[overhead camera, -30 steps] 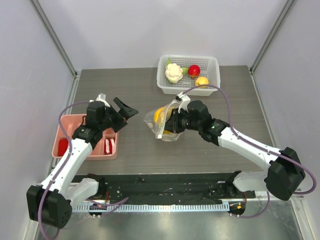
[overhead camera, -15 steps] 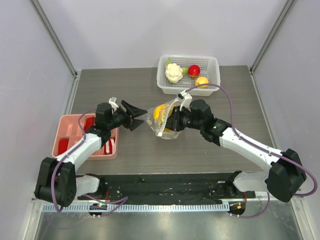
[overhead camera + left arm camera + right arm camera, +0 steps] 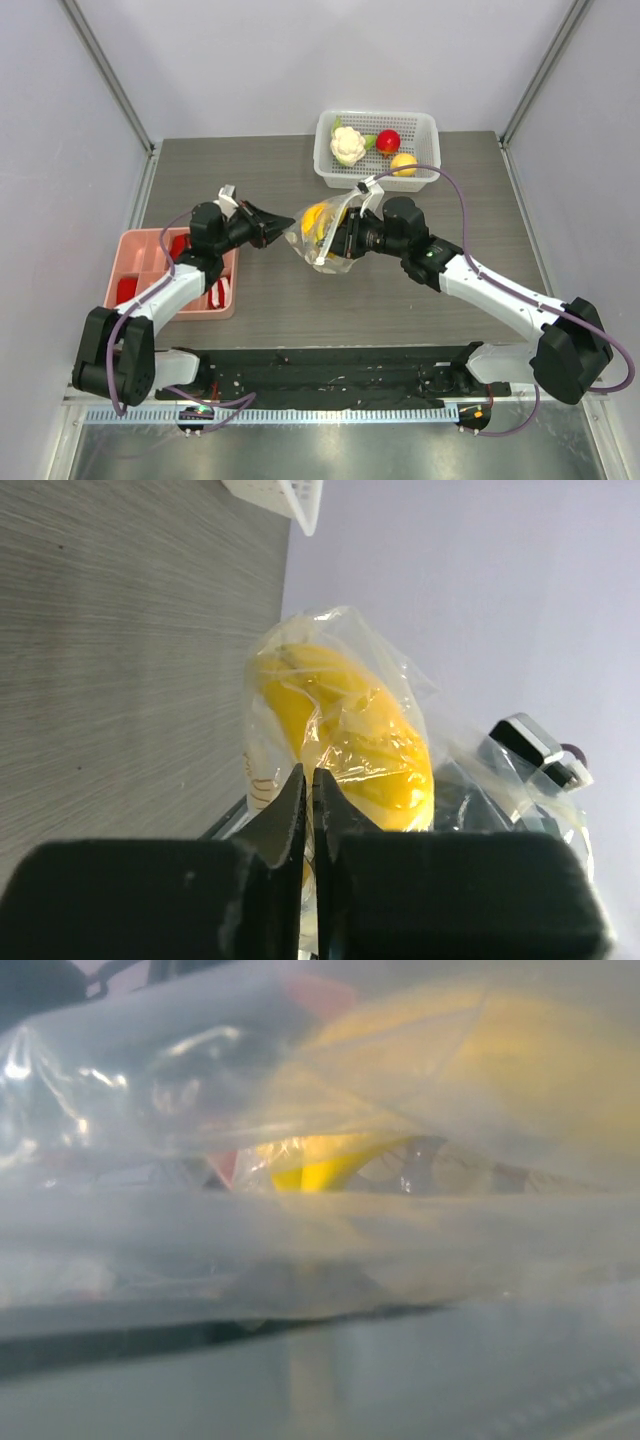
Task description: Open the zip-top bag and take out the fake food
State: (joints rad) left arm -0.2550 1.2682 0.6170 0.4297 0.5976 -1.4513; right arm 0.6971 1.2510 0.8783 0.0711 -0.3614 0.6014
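Plainly, one zip-top bag (image 3: 300,242) holds one yellow banana bunch (image 3: 316,222).

table (image 3: 300,300): grey woodgrain | basket (image 3: 335,172): far edge | pink tray (image 3: 205,312): left

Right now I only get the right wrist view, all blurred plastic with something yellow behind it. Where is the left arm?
Observer: In the top view, the left gripper sits at the left edge of the zip-top bag, jaws shut. I cannot tell whether they pinch any plastic.
Reviewer: And the yellow thing?
Observer: The left wrist view shows it clearly: a yellow banana bunch inside the bag.
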